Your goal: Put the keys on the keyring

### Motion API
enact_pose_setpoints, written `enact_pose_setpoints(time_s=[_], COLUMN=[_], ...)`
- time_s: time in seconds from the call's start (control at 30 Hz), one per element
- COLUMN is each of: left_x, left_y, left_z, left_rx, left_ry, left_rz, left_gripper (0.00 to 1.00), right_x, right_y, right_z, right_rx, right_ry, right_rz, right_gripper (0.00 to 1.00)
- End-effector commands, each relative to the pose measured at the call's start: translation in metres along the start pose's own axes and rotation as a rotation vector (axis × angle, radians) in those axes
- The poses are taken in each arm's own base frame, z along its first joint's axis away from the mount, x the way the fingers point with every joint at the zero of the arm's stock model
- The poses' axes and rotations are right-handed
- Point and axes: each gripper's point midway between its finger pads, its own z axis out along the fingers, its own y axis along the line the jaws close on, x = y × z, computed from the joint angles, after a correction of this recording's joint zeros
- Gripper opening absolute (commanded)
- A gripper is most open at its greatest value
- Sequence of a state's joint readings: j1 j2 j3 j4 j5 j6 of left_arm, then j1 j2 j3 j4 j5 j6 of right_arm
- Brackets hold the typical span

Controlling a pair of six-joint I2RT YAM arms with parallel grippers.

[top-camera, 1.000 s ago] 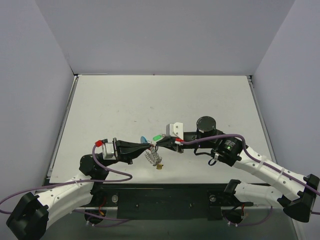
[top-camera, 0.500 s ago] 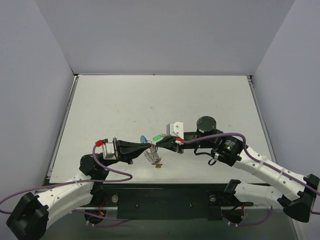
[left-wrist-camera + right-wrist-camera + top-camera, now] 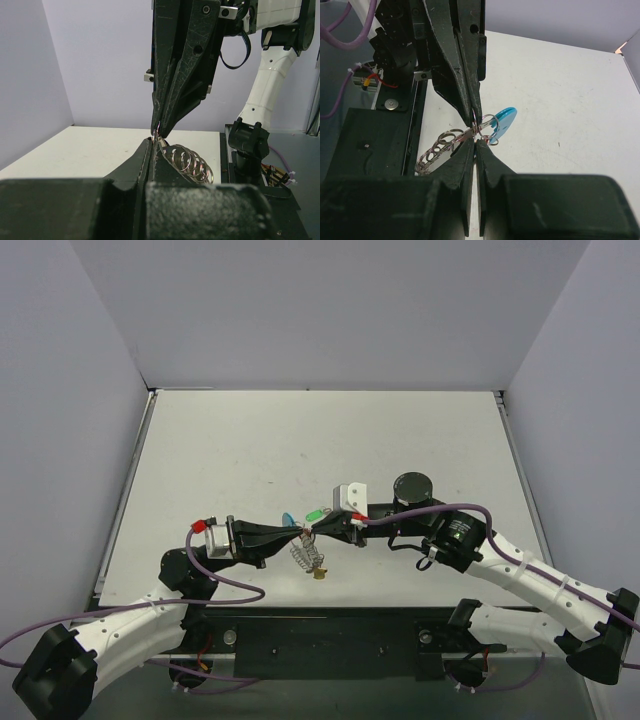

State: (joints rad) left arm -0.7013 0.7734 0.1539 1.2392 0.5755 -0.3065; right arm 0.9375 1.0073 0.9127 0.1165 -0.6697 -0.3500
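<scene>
My two grippers meet tip to tip above the near middle of the table. My left gripper [image 3: 302, 531] is shut on the keyring [image 3: 303, 554], a chain of silvery coiled rings that hangs below the tips, with a blue tag [image 3: 288, 518] and a small yellow piece [image 3: 320, 574]. The rings show in the left wrist view [image 3: 189, 162] and the right wrist view [image 3: 439, 146], the blue tag there too [image 3: 503, 122]. My right gripper [image 3: 313, 528] is shut at the same spot, apparently on the keyring. The black-rimmed key is not visible.
The white table [image 3: 320, 440] is walled at the back and on both sides. Its near edge [image 3: 320, 592] runs just below the hanging rings, with the black base rail [image 3: 330, 635] beyond it. The right arm's black motor [image 3: 415, 487] stands behind its wrist.
</scene>
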Motion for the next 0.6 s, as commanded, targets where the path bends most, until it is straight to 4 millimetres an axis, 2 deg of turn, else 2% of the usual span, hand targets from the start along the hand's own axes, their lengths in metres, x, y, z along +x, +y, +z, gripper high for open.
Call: enact_pose_setpoints(time_s=[0.0,0.57], left_x=[-0.0173,-0.0151], left_y=[-0.0036,-0.0057], left_z=[0.0046,0.0068], left_rx=[0.020,0.035], left_ry=[-0.058,-0.035], left_rz=[0.037,0.051], left_gripper=[0.00,0.00], right_x=[-0.0335,-0.0378], right_y=[-0.0055,0.0000], right_z=[0.0014,0.0035], right_rx=[0.006,-0.016], right_ry=[-0.096,-0.121], right_rz=[-0.035,0.034], right_gripper=[0.00,0.00])
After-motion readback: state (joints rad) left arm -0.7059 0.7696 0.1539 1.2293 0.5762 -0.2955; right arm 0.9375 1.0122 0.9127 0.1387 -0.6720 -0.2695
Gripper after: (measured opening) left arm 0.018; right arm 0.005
